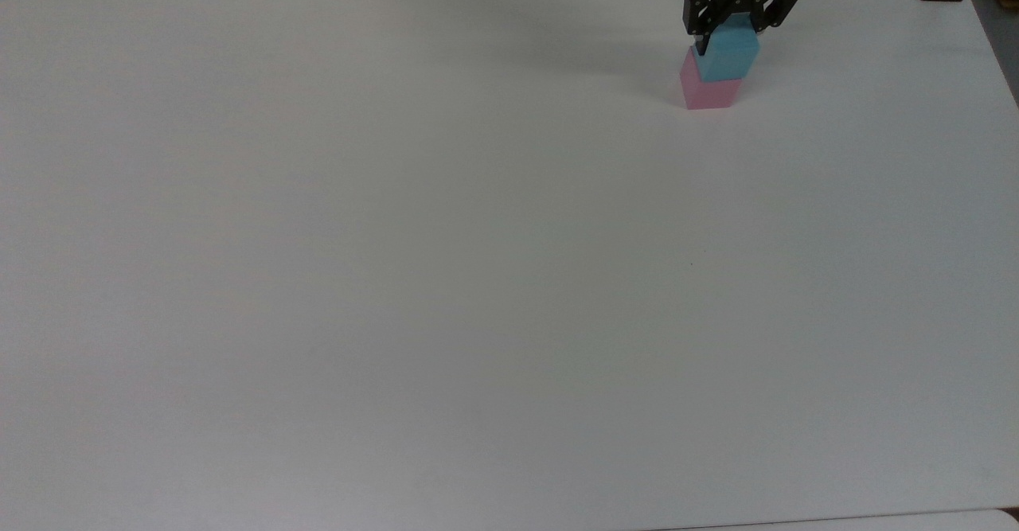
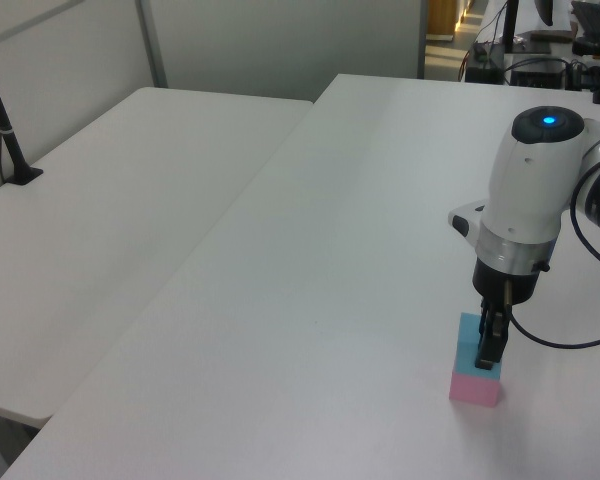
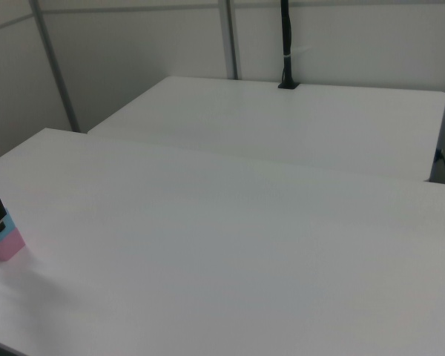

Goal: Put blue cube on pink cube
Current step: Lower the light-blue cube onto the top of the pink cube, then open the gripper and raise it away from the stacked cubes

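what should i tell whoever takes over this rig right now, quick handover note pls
Gripper: shut on the blue cube, fingers on its two opposite sides, pointing straight down.
Blue cube: sitting on top of the pink cube, roughly lined up with it in the left view and the right view; the top view agrees.
Pink cube: on the white table, near the far edge at the top view's right.
Done: blue cube carried over and lowered onto the pink cube.
Left: open the fingers, lift straight up, and check the stack stands on its own.
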`<action>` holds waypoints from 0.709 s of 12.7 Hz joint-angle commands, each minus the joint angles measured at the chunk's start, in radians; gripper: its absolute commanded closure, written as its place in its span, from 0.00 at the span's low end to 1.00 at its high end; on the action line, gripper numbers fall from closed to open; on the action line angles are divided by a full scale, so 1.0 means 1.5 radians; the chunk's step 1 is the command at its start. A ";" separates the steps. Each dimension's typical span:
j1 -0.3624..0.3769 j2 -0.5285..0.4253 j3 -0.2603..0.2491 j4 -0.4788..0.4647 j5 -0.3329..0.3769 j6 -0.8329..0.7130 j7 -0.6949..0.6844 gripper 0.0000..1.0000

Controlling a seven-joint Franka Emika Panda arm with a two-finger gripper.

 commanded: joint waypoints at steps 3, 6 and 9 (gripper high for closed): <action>0.005 -0.006 -0.005 -0.005 -0.012 0.014 0.036 0.00; -0.005 -0.029 -0.006 0.036 -0.012 -0.050 0.028 0.00; -0.007 -0.062 -0.006 0.193 -0.009 -0.265 0.009 0.00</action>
